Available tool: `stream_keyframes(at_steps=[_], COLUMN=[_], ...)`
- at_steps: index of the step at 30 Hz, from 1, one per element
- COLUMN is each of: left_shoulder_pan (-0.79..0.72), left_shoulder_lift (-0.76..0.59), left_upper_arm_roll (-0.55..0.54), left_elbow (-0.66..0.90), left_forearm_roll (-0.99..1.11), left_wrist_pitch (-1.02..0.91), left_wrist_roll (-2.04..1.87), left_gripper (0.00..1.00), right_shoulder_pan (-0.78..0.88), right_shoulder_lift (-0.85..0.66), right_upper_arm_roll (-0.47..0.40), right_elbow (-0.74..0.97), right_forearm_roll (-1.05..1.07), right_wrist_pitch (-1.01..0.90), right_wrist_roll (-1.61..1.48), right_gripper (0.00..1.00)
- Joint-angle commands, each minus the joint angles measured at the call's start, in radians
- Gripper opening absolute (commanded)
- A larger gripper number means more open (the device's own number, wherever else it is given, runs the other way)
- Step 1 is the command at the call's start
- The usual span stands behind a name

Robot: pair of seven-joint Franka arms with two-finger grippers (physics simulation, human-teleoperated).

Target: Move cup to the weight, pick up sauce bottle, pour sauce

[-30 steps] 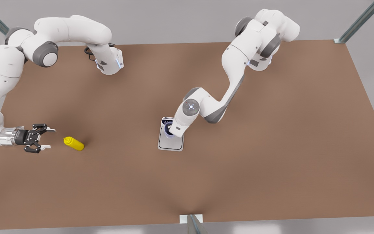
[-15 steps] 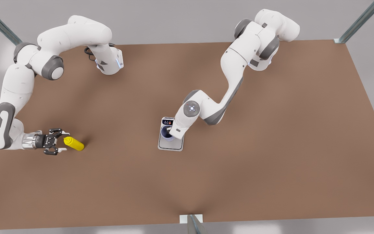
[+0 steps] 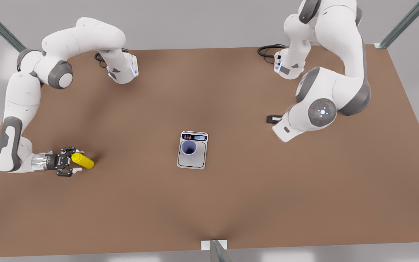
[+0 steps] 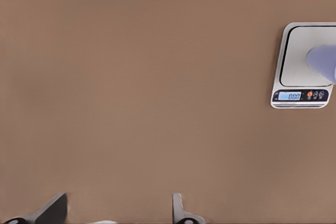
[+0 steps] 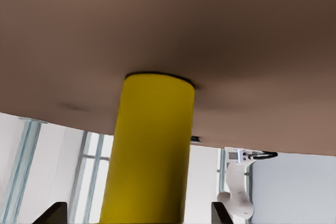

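Note:
The lavender cup stands upright on the steel plate of the weight, with nothing touching it. The left wrist view looks down from afar on the weight and the cup. My left gripper is open and holds nothing. It hangs far to the front view's right, away from the weight. The yellow sauce bottle stands upright on the table at the front view's left. My right gripper is open around its nozzle end. The sauce bottle sits between the spread fingertips.
Brown tabletop all around. Black cables lie by the arm bases at the back. A small white bracket sits at the near edge. Metal frame posts stand at the corners.
The left gripper let go of the cup on the weight and drew back to the front view's right. The right gripper advanced until its fingers straddle the bottle's nozzle end.

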Motion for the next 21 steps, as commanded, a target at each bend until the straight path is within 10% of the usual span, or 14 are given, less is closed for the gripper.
stream_keyframes(at_steps=[1,4,6,8,15,21], left_shoulder_pan=[-0.001,0.033,0.033,0.031,0.030,0.030], left_shoulder_lift=[-0.005,-0.028,-0.063,-0.281,-0.298,-0.295], left_upper_arm_roll=[0.005,0.011,0.025,0.055,0.118,0.120], left_elbow=[0.000,0.000,-0.021,-0.302,-0.311,-0.311], left_forearm_roll=[0.043,0.046,0.054,0.054,0.054,0.055], left_wrist_pitch=[-0.001,-0.021,-0.009,0.171,0.120,0.119], left_wrist_roll=[0.004,0.024,0.016,0.013,0.025,0.022], left_gripper=[1.00,1.00,1.00,1.00,1.00,1.00], right_shoulder_pan=[0.000,0.000,0.000,0.000,-0.001,0.000], right_shoulder_lift=[0.000,0.005,0.005,0.005,0.003,-0.011], right_upper_arm_roll=[0.007,0.022,0.032,0.035,0.050,0.053], right_elbow=[-0.001,-0.005,-0.005,-0.005,-0.002,0.027], right_forearm_roll=[-0.002,-0.004,-0.005,-0.014,-0.050,-0.048], right_wrist_pitch=[0.004,0.024,0.026,0.032,0.027,0.022], right_wrist_roll=[0.000,-0.001,-0.001,-0.001,-0.001,0.048], right_gripper=[1.00,0.95,0.67,0.65,0.23,0.21])
